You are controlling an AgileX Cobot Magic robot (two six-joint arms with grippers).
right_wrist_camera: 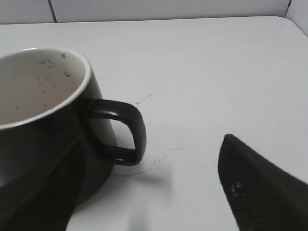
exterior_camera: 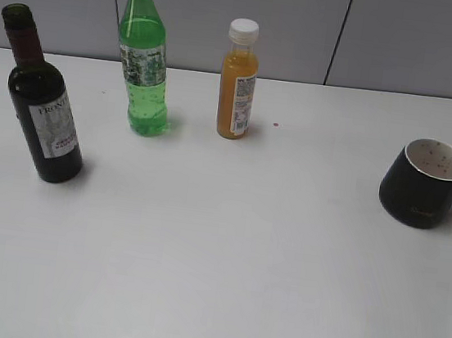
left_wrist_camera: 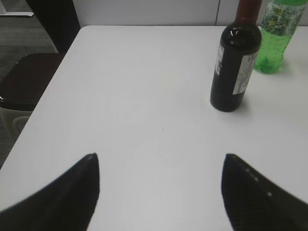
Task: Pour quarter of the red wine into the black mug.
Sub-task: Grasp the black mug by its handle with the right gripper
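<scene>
Wine bottle [exterior_camera: 42, 105] stood upright at the left edge of the frame, on the table [exterior_camera: 215, 258], long axis vertical, neck up. In the left wrist view, seen at upper right [left_wrist_camera: 234, 67], ahead and to the right of the left fingers [left_wrist_camera: 72, 192], spread wide and holding nothing; well apart, no contact. Black mug [exterior_camera: 422, 183] sat far right, handle turned right. In the right wrist view, mug body [right_wrist_camera: 48, 134] partly between the right fingers [right_wrist_camera: 260, 187], spread open, not yet gripping. Left arm judged nearer the bottle
</scene>
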